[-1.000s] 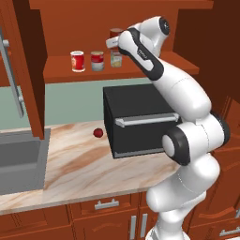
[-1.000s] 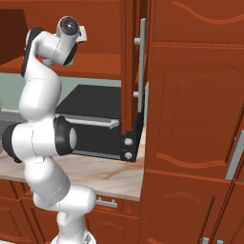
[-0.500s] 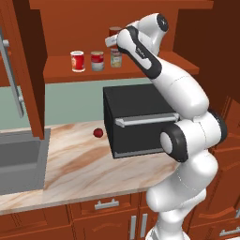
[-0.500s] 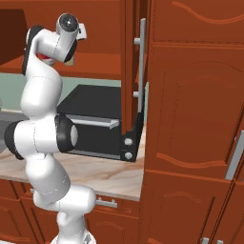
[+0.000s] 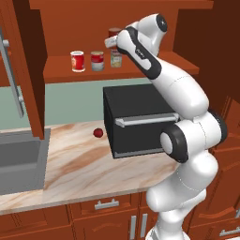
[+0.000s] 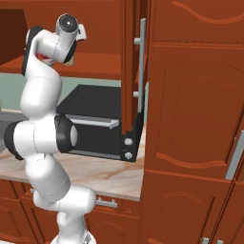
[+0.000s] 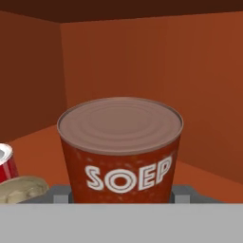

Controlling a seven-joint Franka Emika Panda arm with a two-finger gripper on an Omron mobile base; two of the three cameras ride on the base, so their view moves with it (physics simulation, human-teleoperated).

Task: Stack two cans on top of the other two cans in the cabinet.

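While my gripper (image 5: pixel 114 41) reaches into the cabinet (image 5: pixel 117 70) above the shelf, it has its fingers closed on either side of a dark red-brown can (image 7: pixel 121 149), the word SOEP facing my hand camera. That can stands upright, its long axis vertical and its flat ribbed lid up, held clear of the shelf board. In the left base view the dark red-brown can (image 5: pixel 114 33) sits directly at 12 o'clock from the pale greenish can (image 5: pixel 116 58); I cannot tell whether the two touch.

From the hand view, the tan top of the red and silver can (image 7: pixel 21 188) shows at about 8 o'clock from the held one, and a sliver of a red can with white band (image 7: pixel 5 163) lies at 9 o'clock, at the frame edge. On the shelf in the left base view, three cans stand upright in a row: the red can with white bands (image 5: pixel 77 61) farthest left, the red and silver can (image 5: pixel 97 60) just beside it, then the pale greenish one.

Below the shelf a black microwave (image 5: pixel 140 119) rests on the marble table (image 5: pixel 84 164), with a small red round object (image 5: pixel 98 133) at 9 o'clock from it and a sink (image 5: pixel 18 159) farther left. An open cabinet door with a grey bar handle (image 6: pixel 139 66) stands at 3 o'clock of my arm in the right base view.
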